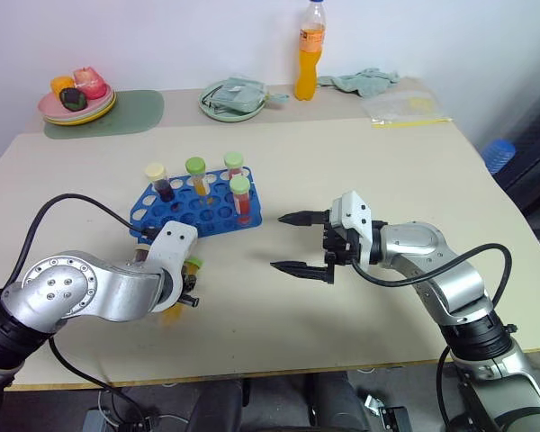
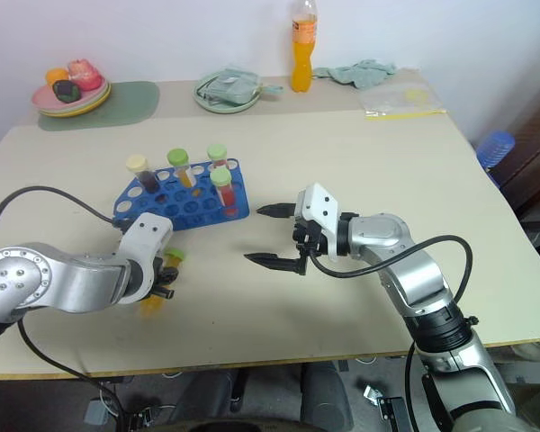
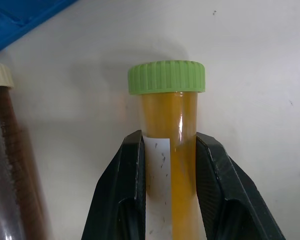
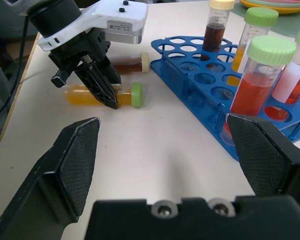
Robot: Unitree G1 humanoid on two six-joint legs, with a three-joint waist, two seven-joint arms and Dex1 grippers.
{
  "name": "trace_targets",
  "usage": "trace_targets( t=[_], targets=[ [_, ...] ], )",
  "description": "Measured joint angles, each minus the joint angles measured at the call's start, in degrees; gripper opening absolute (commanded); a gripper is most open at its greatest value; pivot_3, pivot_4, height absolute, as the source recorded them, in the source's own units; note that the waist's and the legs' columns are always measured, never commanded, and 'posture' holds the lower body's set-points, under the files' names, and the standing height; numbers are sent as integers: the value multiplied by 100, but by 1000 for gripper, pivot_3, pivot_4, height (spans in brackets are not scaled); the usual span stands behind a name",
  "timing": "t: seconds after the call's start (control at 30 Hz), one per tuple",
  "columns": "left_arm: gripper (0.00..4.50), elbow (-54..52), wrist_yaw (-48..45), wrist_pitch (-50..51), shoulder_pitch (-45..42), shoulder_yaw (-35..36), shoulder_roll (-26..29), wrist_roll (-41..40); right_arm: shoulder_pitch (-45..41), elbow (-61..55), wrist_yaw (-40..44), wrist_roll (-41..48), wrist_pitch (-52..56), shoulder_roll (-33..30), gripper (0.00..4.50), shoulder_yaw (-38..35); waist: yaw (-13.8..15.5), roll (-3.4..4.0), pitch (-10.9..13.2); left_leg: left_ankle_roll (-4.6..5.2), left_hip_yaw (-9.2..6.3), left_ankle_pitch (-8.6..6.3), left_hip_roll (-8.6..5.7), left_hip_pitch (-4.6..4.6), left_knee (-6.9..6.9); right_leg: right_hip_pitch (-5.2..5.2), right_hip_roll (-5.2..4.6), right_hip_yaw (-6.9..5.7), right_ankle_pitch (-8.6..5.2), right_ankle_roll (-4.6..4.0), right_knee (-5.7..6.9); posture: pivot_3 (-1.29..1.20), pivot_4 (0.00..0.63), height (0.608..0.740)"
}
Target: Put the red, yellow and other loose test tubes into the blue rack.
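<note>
Currently the left tool is clenched on the yellow-orange tube, which lies on the table just near of the blue rack, beside a brown tube. The right tool stands released, well right of the rack.

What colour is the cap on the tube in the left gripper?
Light green; the cap tops a yellow-orange tube, clearest in the left wrist view.
</note>
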Motion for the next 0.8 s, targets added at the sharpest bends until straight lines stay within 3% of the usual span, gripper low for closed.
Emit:
trace_targets(
  t=[0.1, 0.17, 0.23, 0.37, 0.4, 0.5, 0.57, 0.73, 0.8],
  targets=[
    [780, -222, -557, 40, -121, 396, 398, 27, -1, -40, -29, 2, 27, 0, 4500, 0, -4, -4, 2, 0, 3, 0, 0, -2, 0, -1, 0, -1, 0, 0, -1, 0, 150, 740],
    [780, -629, -1113, -11, -4, 1095, 708, 454, 6, -70, -43, 5, 68, -10, 4500, -6, -9, 0, 3, 0, 7, 0, 0, -1, -3, -2, 0, -1, 0, 0, -1, 0, 150, 740],
    [780, -1203, -2044, -402, 788, 2266, 701, 1473, 29, -130, -51, 14, 102, -18, 4500, -19, -39, 11, 4, 0, 15, 0, 2, 1, -14, -6, 0, 3, -1, -3, -8, 0, 150, 740],
    [780, -1825, -3654, -1461, 2343, 3869, -139, 3464, 97, -188, -92, 66, 121, -16, 4500, -83, -19, 17, 5, 0, 23, 0, 8, 0, -17, -6, 2, 0, -4, -11, -14, 0, 150, 740],
    [780, -1866, -4081, -1900, 2657, 4140, -573, 4069, 148, -189, -142, 70, 121, -9, 4500, -111, -4, 19, 4, 1, 24, -1, 8, 1, -16, 0, 1, 0, -8, -18, -17, 0, 150, 740],
    [780, -1638, -4542, -2729, 2560, 3996, -1319, 5439, 386, -182, -384, 56, 122, 108, 4500, -141, 102, 12, 0, 2, 12, -2, 5, 2, -10, 18, 1, -13, -11, -29, -32, 0, 150, 740],
    [780, -1359, -4454, -3253, 2229, 3585, -2202, 6352, 530, -169, -550, 50, 137, 223, 4500, -115, 159, 10, -1, 6, 5, -4, 2, -1, -1, 34, 0, -15, -4, -27, -57, 0, 150, 740],
    [780, -289, -4374, -4607, 1978, 2364, -3509, 8769, 618, -178, -823, 40, 183, 294, 4500, -139, 135, 3, -4, 13, 7, -7, -2, -3, -2, 40, 1, -14, 24, 6, -81, 0, 150, 740],
    [780, 130, -4482, -5059, 1964, 2115, -3946, 9290, 664, -180, -881, 42, 217, 292, 4500, -155, 124, 3, -4, 13, 7, -7, 0, -4, -3, 34, 2, -15, 25, 9, -80, 0, 150, 740]
  ],
)
